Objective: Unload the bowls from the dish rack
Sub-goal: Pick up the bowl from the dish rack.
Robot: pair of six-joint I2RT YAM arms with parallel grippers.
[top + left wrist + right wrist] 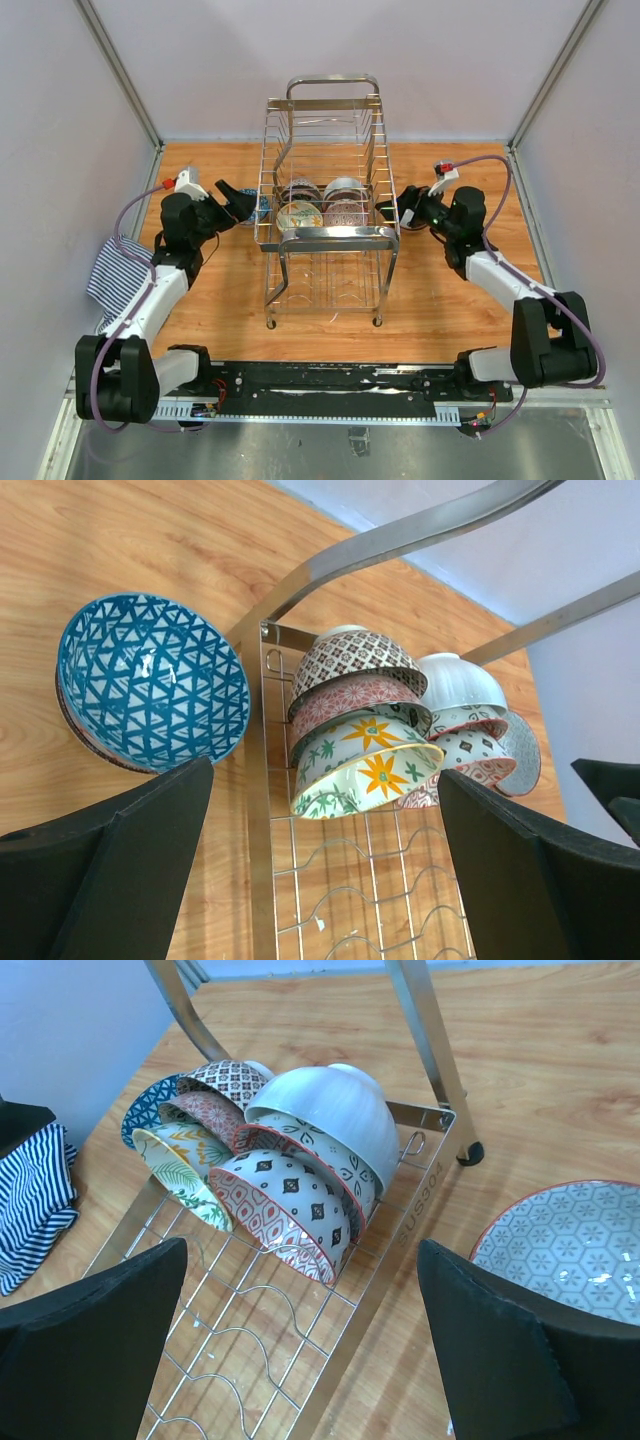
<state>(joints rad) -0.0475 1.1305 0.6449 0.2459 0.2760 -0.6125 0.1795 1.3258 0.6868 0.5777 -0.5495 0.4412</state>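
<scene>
Partly unloaded, by the look of things.

- Dish rack (340,233): chrome wire frame, stood at the middle of the worktop (210,300), nearer its far edge.
- Bowls in the rack (300,213): about six, on edge in two nested rows toward the far end. The left row was fronted by a flowered bowl (370,770). The right row was backed by a white bowl (325,1110). All were left to lift out.
- Bowls already out: a blue triangle-patterned bowl (150,680) lay mouth up just beside the rack's left side. A darker rim showed under it, and whether that was a second bowl could not be told. A grey hexagon-patterned bowl (575,1250) with a red rim lay just beside the rack's right side.
- Left gripper (238,202): jaws spread wide, nothing between them, near the rack's left side by the blue bowl.
- Right gripper (405,208): likewise spread and empty, near the rack's right side.
- Striped cloth (115,275): bunched at the left edge, well apart from the rack.
- In the way, as judged: the loop handle (335,85) and side wires fence the rows. The unloaded bowls already take up the set-down spots nearest each side.
</scene>
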